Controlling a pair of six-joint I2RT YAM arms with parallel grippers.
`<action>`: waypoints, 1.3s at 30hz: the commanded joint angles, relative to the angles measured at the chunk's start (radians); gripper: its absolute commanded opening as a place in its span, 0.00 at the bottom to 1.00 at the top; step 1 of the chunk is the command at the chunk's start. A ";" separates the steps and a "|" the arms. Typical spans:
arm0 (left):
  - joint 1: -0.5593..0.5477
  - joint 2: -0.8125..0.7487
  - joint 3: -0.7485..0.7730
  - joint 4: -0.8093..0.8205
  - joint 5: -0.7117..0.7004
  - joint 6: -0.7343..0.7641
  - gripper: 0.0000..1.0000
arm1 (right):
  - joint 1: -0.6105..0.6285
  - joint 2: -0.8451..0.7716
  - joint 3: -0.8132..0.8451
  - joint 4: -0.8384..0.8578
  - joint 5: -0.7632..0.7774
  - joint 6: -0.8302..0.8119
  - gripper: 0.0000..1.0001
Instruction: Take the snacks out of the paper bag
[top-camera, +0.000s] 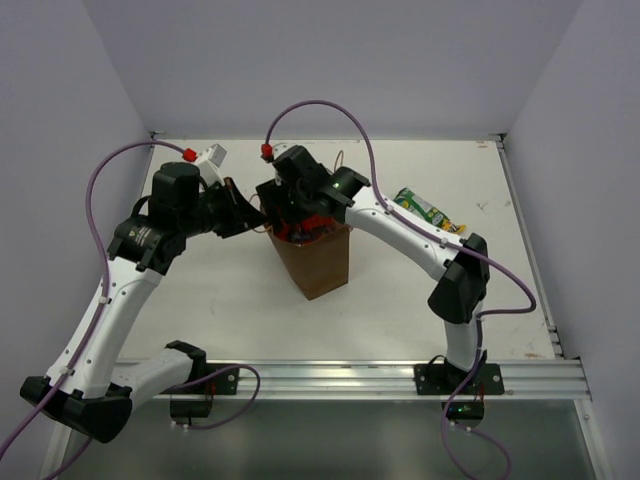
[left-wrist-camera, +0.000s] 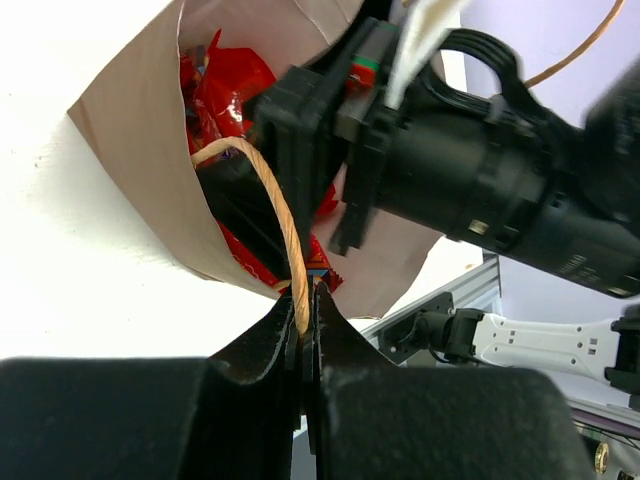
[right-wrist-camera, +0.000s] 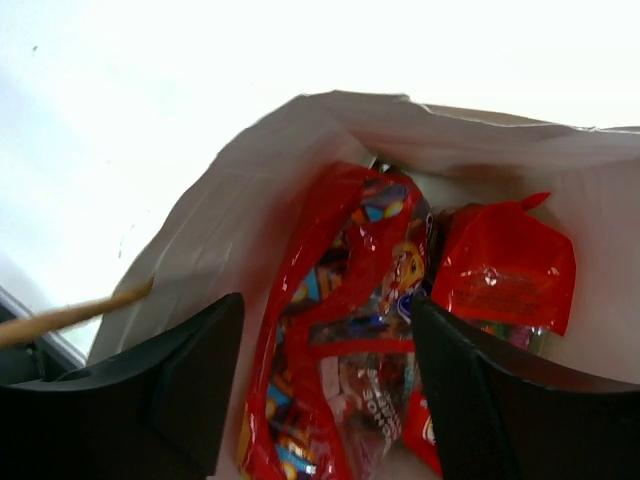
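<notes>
- The bag (top-camera: 318, 262) is standing upright near the middle of the desk (top-camera: 220, 320), with its mouth facing up.
- The left gripper (left-wrist-camera: 305, 300) is pinching the bag's thin twine handle (left-wrist-camera: 272, 195), jaws closed tight on it. The handle is arching up from the jaws toward the bag's rim.
- The right gripper (right-wrist-camera: 320, 340) is reaching down into the bag's mouth with its jaws spread wide, clamping nothing.
- A long red packet (right-wrist-camera: 345, 330) with a colourful print is lying between its two fingers (right-wrist-camera: 170, 390). Whether either finger is touching it cannot be told.
- A smaller red packet (right-wrist-camera: 505, 265) is sitting just beside the long one, on the right in the right wrist view, against the bag's pale inner wall.
- In the left wrist view, more red wrappers (left-wrist-camera: 225, 85) are showing inside the bag, partly hidden by the right arm (left-wrist-camera: 480, 190).
- A green-yellow packet (top-camera: 428, 211) is lying flat on the desk, right of the bag and well apart from it, close to the right arm.
</notes>
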 joint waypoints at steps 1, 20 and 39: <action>-0.003 0.003 0.036 0.014 0.022 0.012 0.01 | -0.007 0.037 -0.004 0.059 0.021 -0.022 0.69; -0.003 -0.008 0.012 0.014 0.009 0.012 0.01 | -0.020 -0.164 -0.104 0.090 0.104 -0.026 0.00; -0.003 -0.002 0.007 0.041 0.007 0.003 0.02 | -0.018 -0.368 0.078 -0.088 0.148 -0.035 0.00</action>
